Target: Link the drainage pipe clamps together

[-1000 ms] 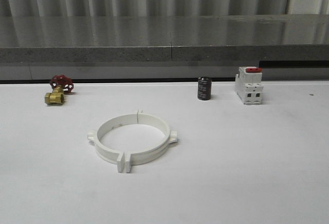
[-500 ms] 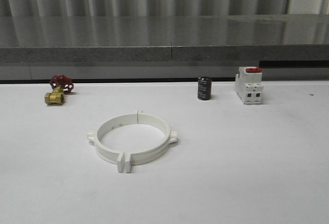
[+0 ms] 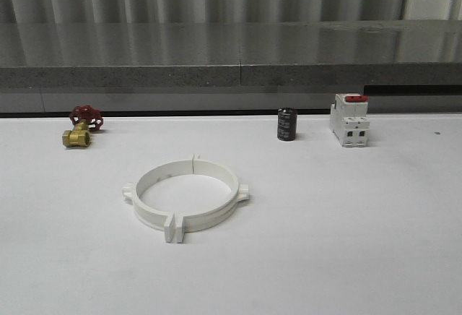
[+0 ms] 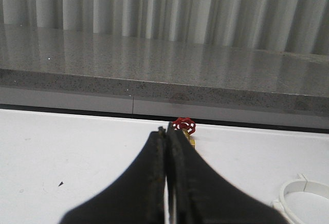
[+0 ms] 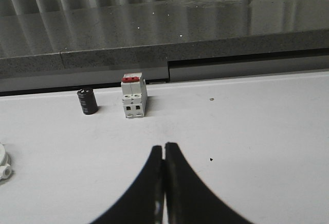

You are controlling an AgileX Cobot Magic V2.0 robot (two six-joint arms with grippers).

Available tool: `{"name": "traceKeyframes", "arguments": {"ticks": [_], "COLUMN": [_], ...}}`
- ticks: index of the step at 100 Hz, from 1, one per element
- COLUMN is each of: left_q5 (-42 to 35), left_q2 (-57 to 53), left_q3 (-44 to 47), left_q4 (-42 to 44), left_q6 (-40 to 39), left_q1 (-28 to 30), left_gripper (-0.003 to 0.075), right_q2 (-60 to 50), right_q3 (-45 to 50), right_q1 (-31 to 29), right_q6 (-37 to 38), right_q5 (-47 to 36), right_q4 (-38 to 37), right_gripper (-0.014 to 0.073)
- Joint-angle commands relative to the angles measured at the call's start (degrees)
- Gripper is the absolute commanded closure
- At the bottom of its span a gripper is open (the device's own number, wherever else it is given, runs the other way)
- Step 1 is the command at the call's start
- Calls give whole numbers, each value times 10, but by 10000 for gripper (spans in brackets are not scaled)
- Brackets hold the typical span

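Clamps [image 3: 185, 197] lie joined as one white ring flat on the worktop [image 3: 346, 243], left of its middle, flanges meeting at the near side and the far side, a small tab sticking out on each flank. Along the back edge sit a brass valve with a red handle [image 3: 81, 127] toward the left, a black cylinder [image 3: 287, 124] and a white breaker with a red switch [image 3: 349, 120] toward the right. The left gripper [image 4: 166, 131] and the right gripper [image 5: 164, 147] both have their fingers pressed together on nothing, clear of the ring.
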Motion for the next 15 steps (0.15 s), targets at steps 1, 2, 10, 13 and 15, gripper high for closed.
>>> {"name": "traceKeyframes", "arguments": {"ticks": [1,2,10,13,15], "left_q5": [-47,-47,-47,-47,-47], "left_q2": [4,4,4,4,4], "left_q3": [19,19,19,19,19], "left_q4": [-1,-1,-1,-1,-1], "left_q6": [1,1,1,1,1], "left_q1": [2,2,2,2,2], "left_gripper": [740,740,740,740,740], "right_q2": [-11,-11,-11,-11,-11], "right_q3": [-9,-9,-9,-9,-9], "right_q1": [-4,-4,-4,-4,-4], "right_q6": [-5,-5,-5,-5,-5], "right_q5": [-49,-49,-49,-49,-49], "right_q4": [-1,-1,-1,-1,-1], "right_gripper": [662,662,662,662,662]}}
